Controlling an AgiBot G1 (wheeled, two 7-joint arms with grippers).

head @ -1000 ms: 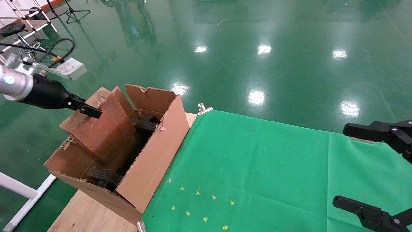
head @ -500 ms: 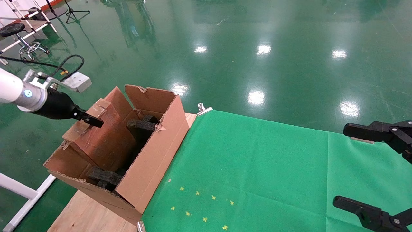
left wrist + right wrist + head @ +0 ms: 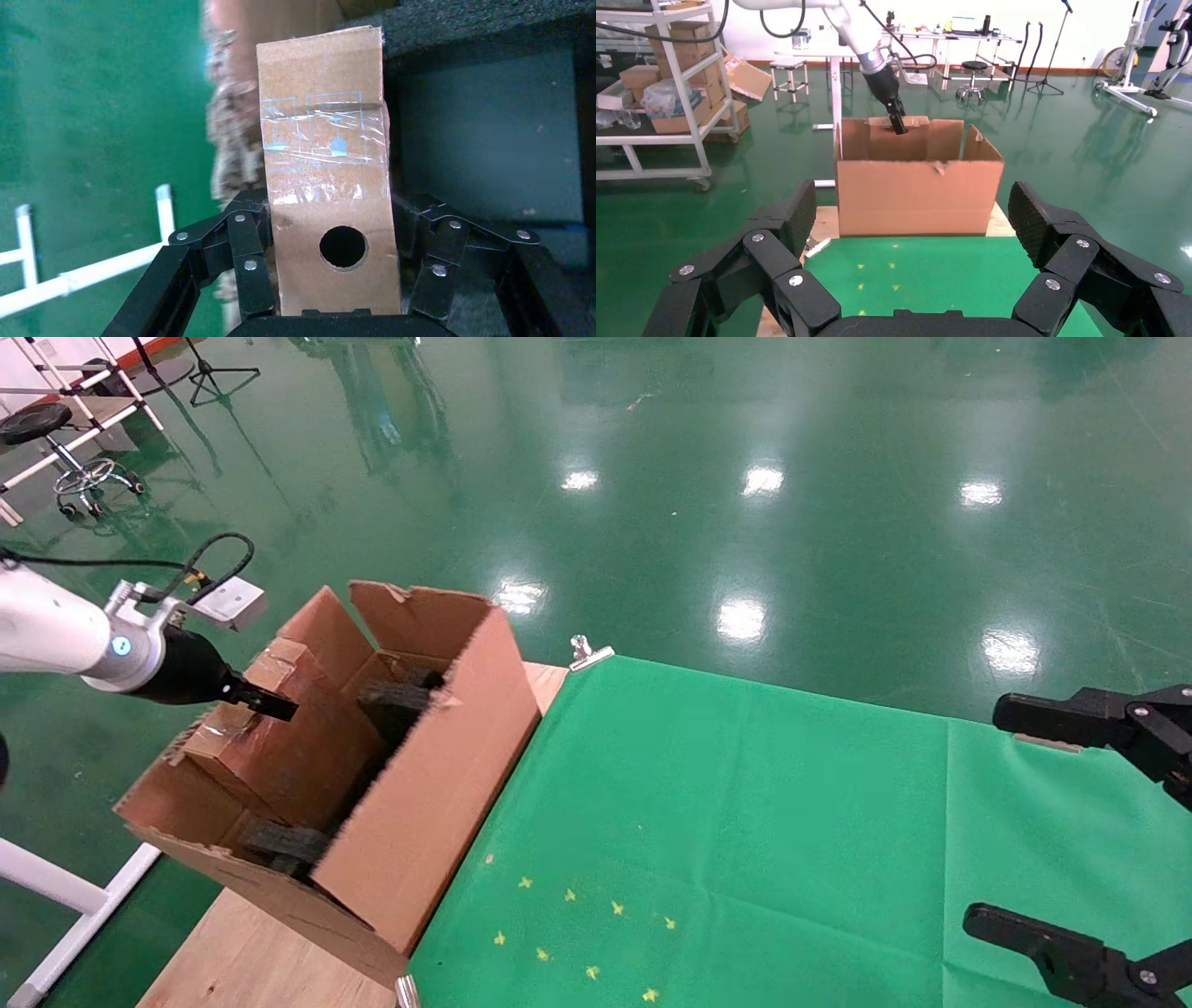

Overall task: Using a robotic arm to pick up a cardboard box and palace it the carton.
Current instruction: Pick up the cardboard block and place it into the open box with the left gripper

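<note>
Cardboard box [image 3: 327, 210] between left claw's [image 3: 330, 281] fingers [image 3: 246, 260]

Clothed table [image 3: 745, 822] carries carton [image 3: 419, 831].

L claw [image 3: 330, 281] clamped, arm reaching fwd; R claw [image 3: 916, 232] parked, fingers spread

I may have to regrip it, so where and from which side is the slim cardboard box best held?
By its two broad faces at the top end, from above: the cardboard box stands upright in the carton, its narrow holed end and one broad face exposed. The left hand grips it this way.
</note>
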